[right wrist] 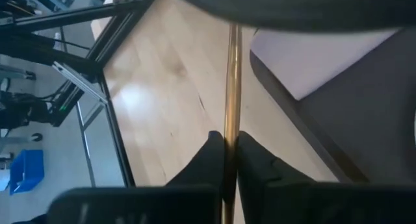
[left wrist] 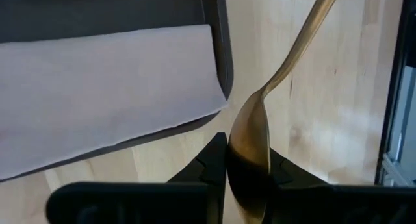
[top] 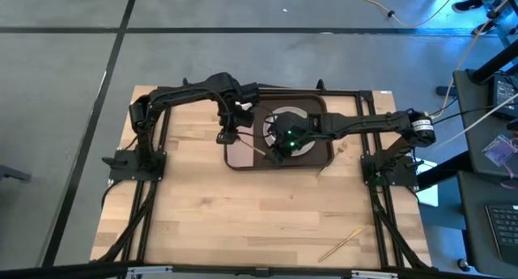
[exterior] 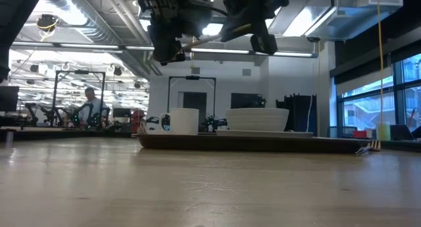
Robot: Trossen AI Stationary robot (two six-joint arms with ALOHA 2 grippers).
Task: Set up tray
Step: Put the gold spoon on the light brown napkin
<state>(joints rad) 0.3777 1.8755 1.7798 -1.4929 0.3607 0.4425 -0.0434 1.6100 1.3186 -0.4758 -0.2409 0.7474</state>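
Gripping one gold spoon (left wrist: 250,136) between them, both grippers hang above the tray's (top: 322,103) front left corner. The left gripper (left wrist: 248,169) is clamped on the spoon's bowl, and the right gripper (right wrist: 231,156) is closed on its handle. The tray sits at the table's (top: 243,222) back edge, midway along it, carrying a napkin (left wrist: 97,87) at its left end, a plate (exterior: 263,131) with a bowl (exterior: 258,118), and a mug (exterior: 181,120). Another gold utensil (top: 340,243) lies near the table's front right corner.
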